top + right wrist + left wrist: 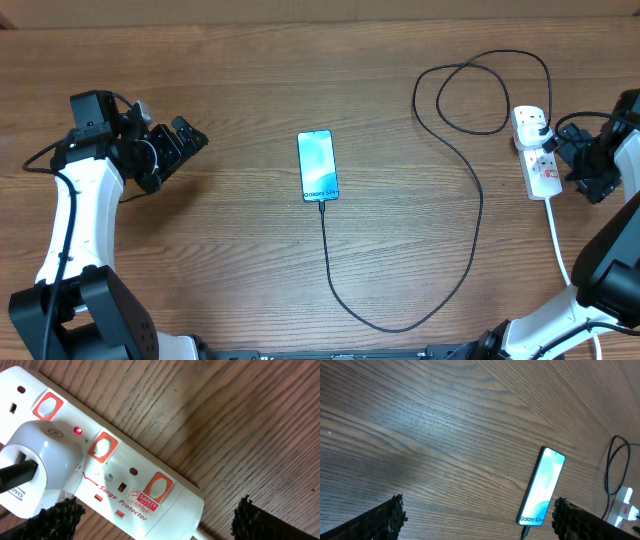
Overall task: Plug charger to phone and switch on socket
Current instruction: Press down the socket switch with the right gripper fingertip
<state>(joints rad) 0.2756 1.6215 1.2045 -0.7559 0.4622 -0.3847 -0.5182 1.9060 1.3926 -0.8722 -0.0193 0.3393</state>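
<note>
white socket [125,475], red switches [158,486], black charger [482,215], phone [318,165] apparently blue-teal

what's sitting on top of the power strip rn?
A white adapter sits on the power strip, with the black charger cable entering its side. A red light glows beside it. The outlet beneath the adapter is covered, so its pins can't be seen.

Socket [150,485] cut off at left and bottom edges in right wrist view, charger [17,474] cropped at left, switches [543,165] unreadably small overhead
</note>
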